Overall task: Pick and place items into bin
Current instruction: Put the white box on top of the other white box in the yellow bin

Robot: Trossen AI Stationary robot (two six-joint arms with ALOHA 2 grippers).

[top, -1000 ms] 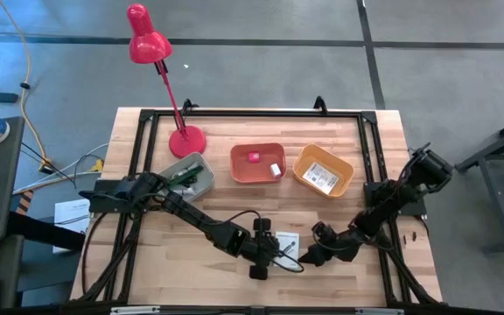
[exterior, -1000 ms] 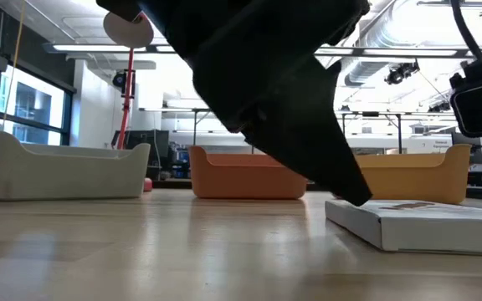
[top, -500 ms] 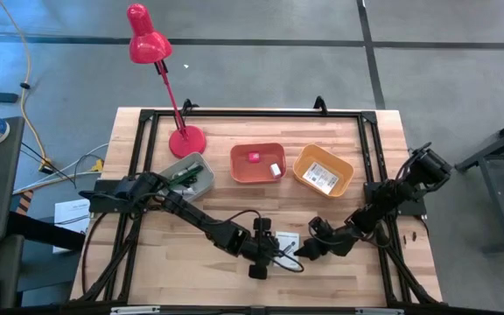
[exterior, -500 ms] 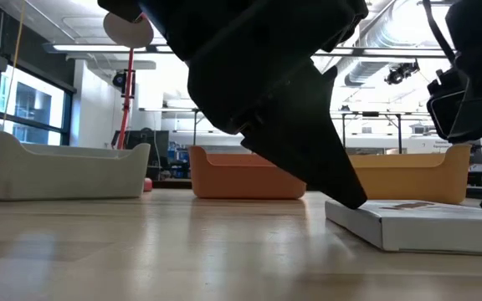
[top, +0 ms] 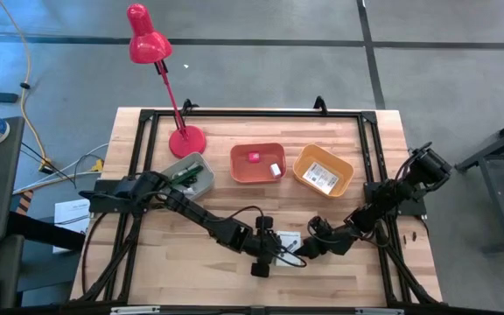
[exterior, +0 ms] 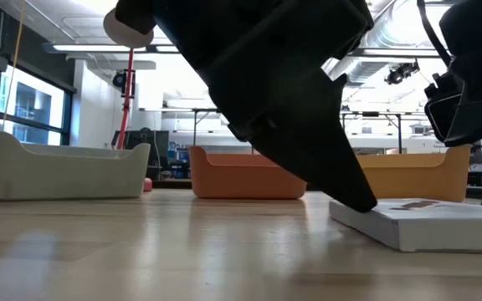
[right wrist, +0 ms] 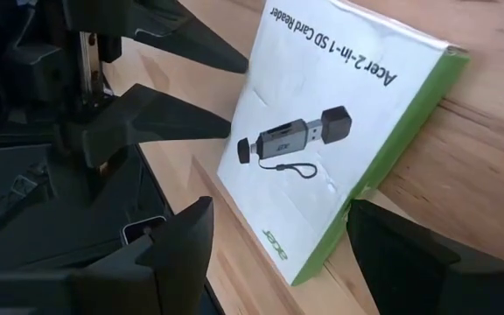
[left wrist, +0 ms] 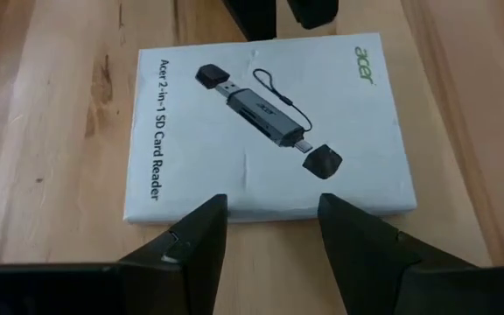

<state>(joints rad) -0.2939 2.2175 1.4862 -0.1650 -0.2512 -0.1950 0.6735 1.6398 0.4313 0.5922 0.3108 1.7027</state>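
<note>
now both grippers flank the card reader box

step in hand: the pickup. white box lies flat on the worktop between left gripper and right gripper, both spread, neither holding. next, probably one closes across its edges.

We read print on white box lying flat on table: "Acer 2-in-1 SD Card Reader" along one edge, green "acer" logo at corner. Same wording visible in right wrist view. Label in yellow bin unreadable to us.

Black jointed arms, looped cables; tapered, seemingly matte fingers.
</note>
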